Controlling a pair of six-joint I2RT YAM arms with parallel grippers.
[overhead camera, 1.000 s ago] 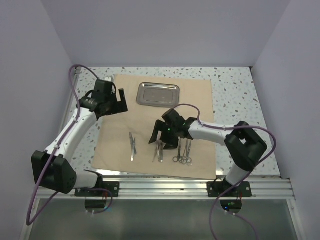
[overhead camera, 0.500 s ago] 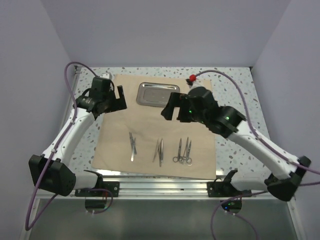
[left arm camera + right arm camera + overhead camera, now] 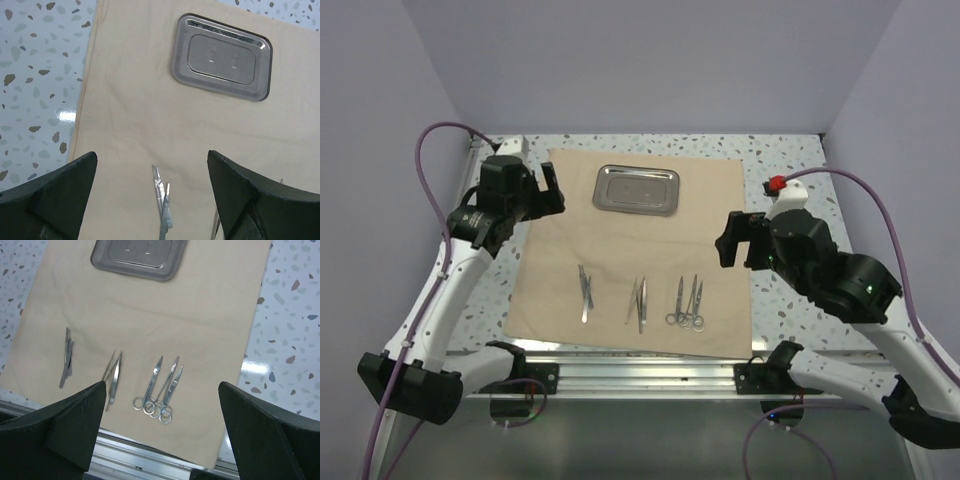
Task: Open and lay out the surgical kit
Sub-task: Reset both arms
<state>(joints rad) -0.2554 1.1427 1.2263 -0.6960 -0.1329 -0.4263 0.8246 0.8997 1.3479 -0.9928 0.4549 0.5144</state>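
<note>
The tan cloth wrap (image 3: 630, 255) lies spread flat on the table. The empty steel tray (image 3: 637, 189) sits on its far part, also in the left wrist view (image 3: 221, 64) and right wrist view (image 3: 138, 254). Near the front edge lie the scalpels (image 3: 584, 291), the tweezers (image 3: 638, 300) and the ring-handled scissors (image 3: 687, 303). They also show in the right wrist view: scalpels (image 3: 66, 364), tweezers (image 3: 113, 374), scissors (image 3: 161, 387). My left gripper (image 3: 548, 192) is open and empty, raised by the cloth's left edge. My right gripper (image 3: 740, 240) is open and empty, raised over the cloth's right edge.
The table (image 3: 790, 190) is white speckled, with an aluminium rail (image 3: 650, 372) along the near edge. Purple cables loop from both arms. Lilac walls close in the back and both sides.
My right arm has lifted off the instruments and swung back to the right, past the cloth's right edge. My left gripper has risen a little.
</note>
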